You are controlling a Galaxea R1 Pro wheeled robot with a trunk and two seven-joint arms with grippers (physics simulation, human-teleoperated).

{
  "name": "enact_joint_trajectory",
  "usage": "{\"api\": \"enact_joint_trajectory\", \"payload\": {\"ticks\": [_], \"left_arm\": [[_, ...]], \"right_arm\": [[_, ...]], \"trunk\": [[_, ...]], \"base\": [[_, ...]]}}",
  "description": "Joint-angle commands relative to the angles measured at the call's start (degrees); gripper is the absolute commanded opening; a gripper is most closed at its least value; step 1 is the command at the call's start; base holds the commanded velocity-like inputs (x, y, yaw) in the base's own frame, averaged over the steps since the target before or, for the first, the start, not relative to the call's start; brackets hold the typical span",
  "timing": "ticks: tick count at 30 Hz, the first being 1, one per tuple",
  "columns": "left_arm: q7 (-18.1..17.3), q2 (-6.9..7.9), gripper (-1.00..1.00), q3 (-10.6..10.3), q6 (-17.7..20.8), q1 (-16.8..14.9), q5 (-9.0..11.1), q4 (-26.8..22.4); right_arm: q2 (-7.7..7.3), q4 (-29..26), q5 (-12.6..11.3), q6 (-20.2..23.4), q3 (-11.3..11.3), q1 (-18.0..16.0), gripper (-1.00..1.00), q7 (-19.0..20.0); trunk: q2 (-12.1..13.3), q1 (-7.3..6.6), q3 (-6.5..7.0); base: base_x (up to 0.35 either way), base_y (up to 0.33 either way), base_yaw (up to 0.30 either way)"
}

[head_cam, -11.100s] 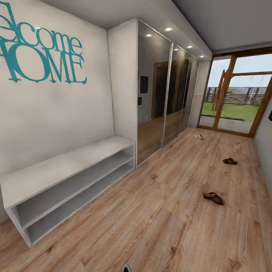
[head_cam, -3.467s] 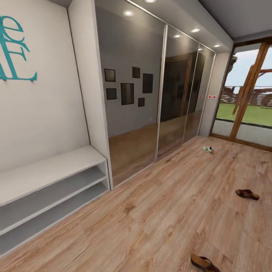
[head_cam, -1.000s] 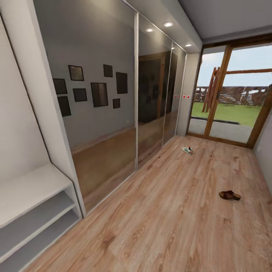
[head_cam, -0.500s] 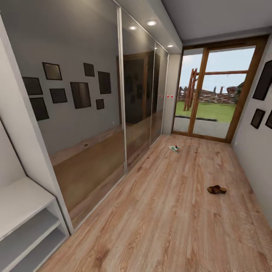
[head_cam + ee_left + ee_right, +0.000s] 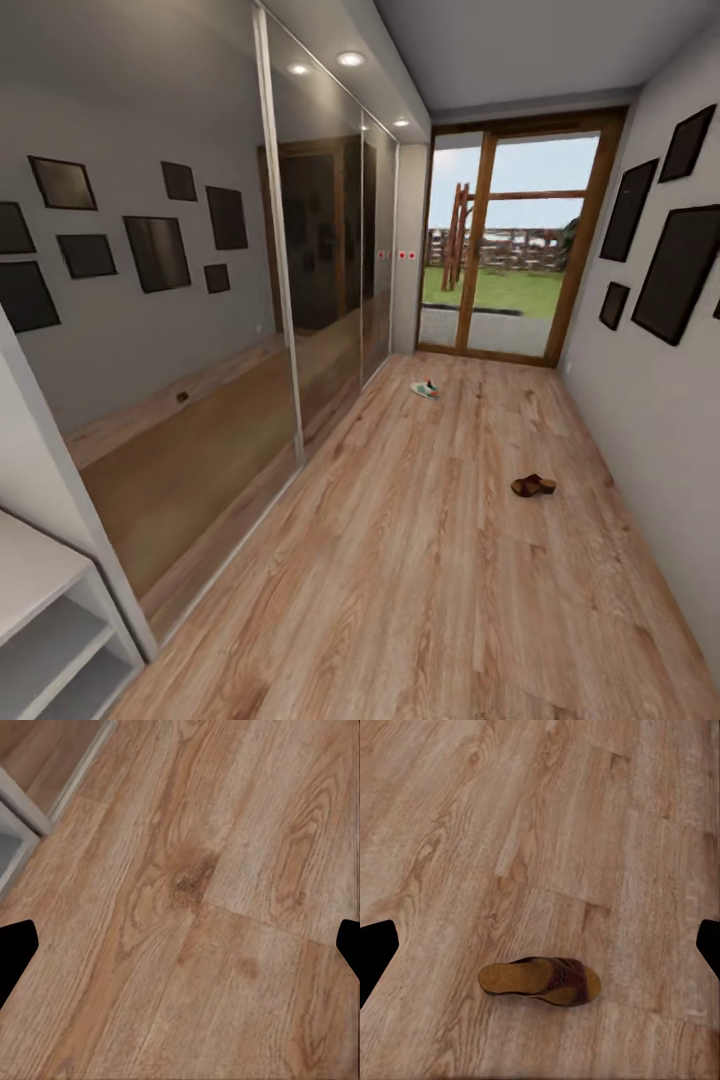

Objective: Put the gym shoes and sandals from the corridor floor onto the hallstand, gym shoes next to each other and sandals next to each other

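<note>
Looking down the corridor floor (image 5: 430, 560) toward the glass door (image 5: 500, 250) at the far end. Landmark = that door.

Shoes counted in head view: 1 gym shoe (image 5: 425, 389), white w/ green + a red-orange spot, lying on the planks near the door, a bit toward the mirrored-wardrobe side. 1 sandal (image 5: 533, 486), brown, farther from the door than the gym shoe and toward the picture-wall side; the two are well apart. Both flat on the floor, not on any shelf.

R wrist view: 1 sandal (image 5: 541, 982) on the planks, sole down, wide strap over the front half. Can't tell if it's the same one as in head view or the 2nd.

Right gripper (image 5: 540, 945): 2 dark fingertips (image 5: 376, 949) at opposite edges of the R wrist view, spread wide, nothing between them but floor + the sandal below. Not touching it.

Left gripper (image 5: 180, 949): 2 dark fingertips (image 5: 15, 952) likewise spread wide, holding nothing, bare planks beneath. Corner of a pale grey bench (image 5: 19, 810) shows in this view.

Head view also: end of the pale grey bench (image 5: 50, 620) w/ 2 open tiers, at the end of the corridor farthest from the door, beside the mirrored wardrobe (image 5: 200, 330). 3 mirror panels counted. Dark frames (image 5: 680, 270) on the wall opposite the mirrors: 4 clearly seen.
</note>
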Motion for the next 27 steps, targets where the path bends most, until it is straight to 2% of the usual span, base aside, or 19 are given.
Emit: {"api": "enact_joint_trajectory", "payload": {"ticks": [1,25,27], "left_arm": [[-0.01,-0.01,1.0,0.11,-0.18,-0.02,0.0,0.02],[0.14,-0.19,1.0,0.36,-0.09,-0.07,0.07,0.04],[0.16,-0.05,1.0,1.02,-0.07,-0.09,0.95,0.03]], "right_arm": [[0.01,0.06,-0.02,-0.18,0.01,-0.05,1.0,-0.1],[0.02,0.15,-0.09,-0.18,0.01,-0.05,1.0,-0.1],[0.01,0.15,-0.1,-0.18,0.01,-0.05,1.0,-0.1]], "trunk": [[-0.03,0.0,-0.06],[-0.03,0.0,-0.06],[-0.03,0.0,-0.06]], "base": [[0.007,0.005,-0.281],[0.001,0.0,-0.281],[0.0,0.0,-0.281]]}}
